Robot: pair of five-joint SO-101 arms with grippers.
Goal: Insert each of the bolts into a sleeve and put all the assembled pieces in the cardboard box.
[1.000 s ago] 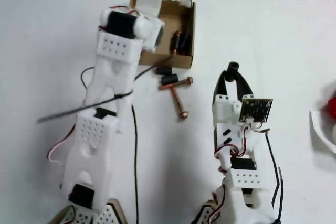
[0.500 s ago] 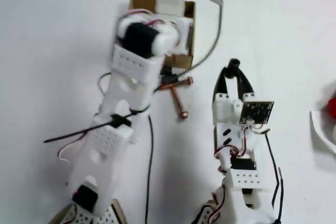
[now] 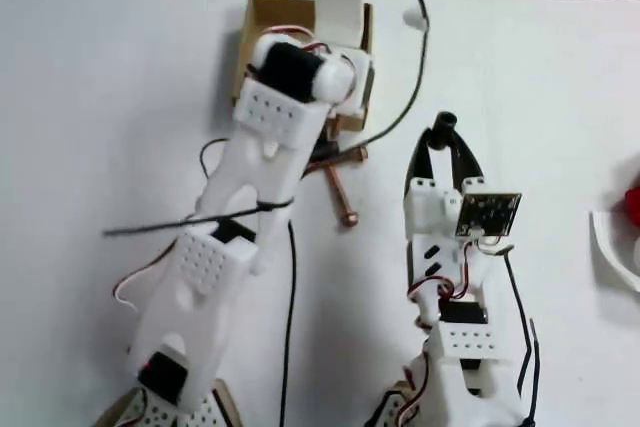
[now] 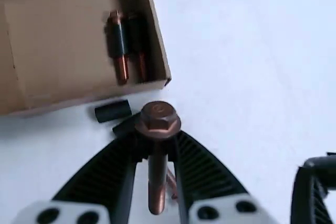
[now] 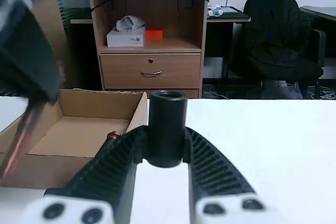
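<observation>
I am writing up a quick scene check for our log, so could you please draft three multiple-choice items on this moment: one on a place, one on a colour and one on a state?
1. Where do the assembled pieces lie?
A. On the table beside the right arm
B. Inside the cardboard box
C. Hanging over the table's edge

2. What colour is the bolt in the left end effector?
A. Copper
B. Blue
C. White

3. What state is the right end effector in?
A. Open and empty
B. Shut on a bolt
C. Shut on a black sleeve

Answers:
1. B, as both sleeved bolts rest on the box floor near one wall.
2. A, as its hexagonal head and shaft look copper in the left wrist view.
3. C, as the sleeve stands upright, clamped between its fingers.
</observation>
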